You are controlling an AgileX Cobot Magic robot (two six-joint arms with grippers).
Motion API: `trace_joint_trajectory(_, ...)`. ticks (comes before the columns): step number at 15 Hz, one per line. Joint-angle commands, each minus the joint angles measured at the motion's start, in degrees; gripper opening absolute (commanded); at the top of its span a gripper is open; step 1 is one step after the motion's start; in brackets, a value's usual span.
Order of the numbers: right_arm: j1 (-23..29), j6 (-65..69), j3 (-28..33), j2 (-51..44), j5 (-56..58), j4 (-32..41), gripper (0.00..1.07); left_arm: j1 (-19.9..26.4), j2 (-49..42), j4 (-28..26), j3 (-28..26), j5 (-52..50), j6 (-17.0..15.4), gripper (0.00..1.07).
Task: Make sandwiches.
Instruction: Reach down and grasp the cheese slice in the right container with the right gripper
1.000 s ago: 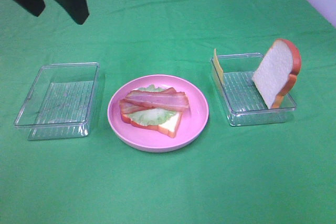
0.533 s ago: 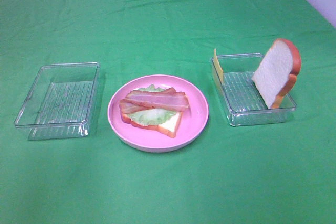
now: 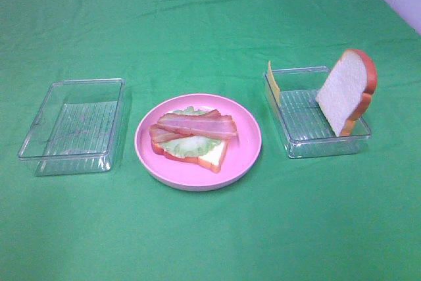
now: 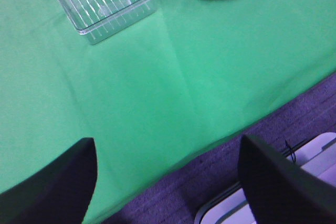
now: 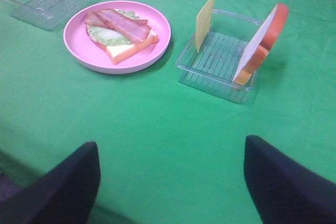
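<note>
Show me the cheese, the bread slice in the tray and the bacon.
cheese (image 5: 204, 22), right wrist view, middle of its yellow face.
bread slice (image 3: 341, 93), high view, its white face.
bacon (image 3: 197, 125), high view, middle of the top strip.

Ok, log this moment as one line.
plate: bread, lettuce, bacon stacked | tray: cheese and second slice standing | left gripper open | right gripper open

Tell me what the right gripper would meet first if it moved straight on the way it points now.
The right gripper, jaws open, would probably meet bare green cloth first, before the gap between the pink plate and the clear tray. Depth is hard to judge.
</note>
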Motion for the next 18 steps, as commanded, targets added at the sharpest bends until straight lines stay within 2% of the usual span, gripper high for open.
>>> trace_joint_trajectory(1, 0.1, -0.4, -1.3, 2.6, -4.4, -2.6, 0.72, -0.3, -10.3, -0.9, 3.2, -0.6, 0.5, 0.72)
trace_joint_trajectory(2, 0.1, -0.4, -1.4, 3.7, -5.3, -3.0, 0.72, -0.3, -12.1, -0.9, 3.6, -0.6, 0.5, 0.72)
trace_joint_trajectory(4, 0.0, 4.6, -1.4, 10.9, -10.3, -5.9, 0.7, -0.3, -21.9, -0.7, 5.4, -0.7, 0.5, 0.72)
trace_joint_trajectory(8, 0.0, 20.6, -1.9, 28.6, -18.0, -13.0, 0.63, -0.1, -21.7, 0.4, 6.0, -3.9, 0.1, 0.72)
trace_joint_trajectory(10, 0.0, 24.1, -5.7, 39.9, -18.3, -14.0, 0.6, -0.1, -21.7, 0.1, 8.0, -7.4, 0.1, 0.72)
trace_joint_trajectory(11, 0.0, 24.3, -6.8, 42.2, -18.2, -14.0, 0.59, -0.1, -21.6, 0.1, 7.9, -7.4, 0.5, 0.72)
trace_joint_trajectory(15, 0.0, 25.0, -20.7, 63.4, -14.5, -13.9, 0.57, -0.1, -21.6, 0.1, 8.0, -7.4, 0.5, 0.72)
trace_joint_trajectory(16, 0.0, 24.9, -27.6, 72.1, -13.2, -13.8, 0.57, -0.1, -21.6, 0.1, 8.0, -7.4, 0.5, 0.72)
trace_joint_trajectory(18, 0.0, 24.9, -35.5, 80.9, -10.7, -13.7, 0.55, -0.1, -21.6, 0.1, 8.0, -7.4, 0.5, 0.72)
